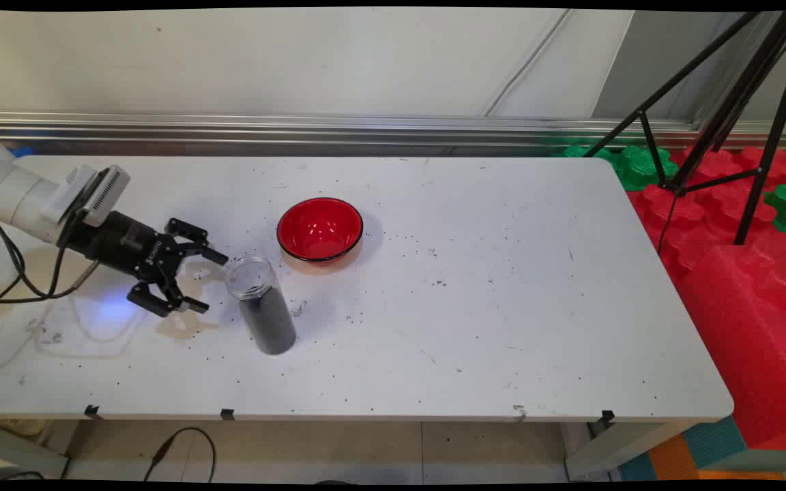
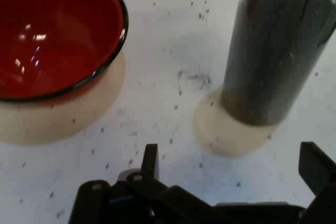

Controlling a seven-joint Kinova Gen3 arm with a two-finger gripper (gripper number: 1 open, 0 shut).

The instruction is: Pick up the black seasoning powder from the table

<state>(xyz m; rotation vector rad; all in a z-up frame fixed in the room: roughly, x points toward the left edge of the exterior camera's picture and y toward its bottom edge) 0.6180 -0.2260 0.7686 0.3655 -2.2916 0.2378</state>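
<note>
Speckled white table (image 1: 475,320), glass jar (image 1: 261,305), glossy bowl (image 1: 320,229)

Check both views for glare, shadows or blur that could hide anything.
Main view: sharp, evenly lit, soft shadows beside the jar and red bowl. Hand view: slightly soft, small glints inside the bowl; the jar's top is cut off.

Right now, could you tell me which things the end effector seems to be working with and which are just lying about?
Near the end effector, which is open:
- clear jar of dark grains, upright, just beside it, not touched
- red bowl, beyond the jar, apparently empty

Lying about:
- dark specks scattered on the white table
- black tripod and red and green foam blocks off the table's right end
</note>
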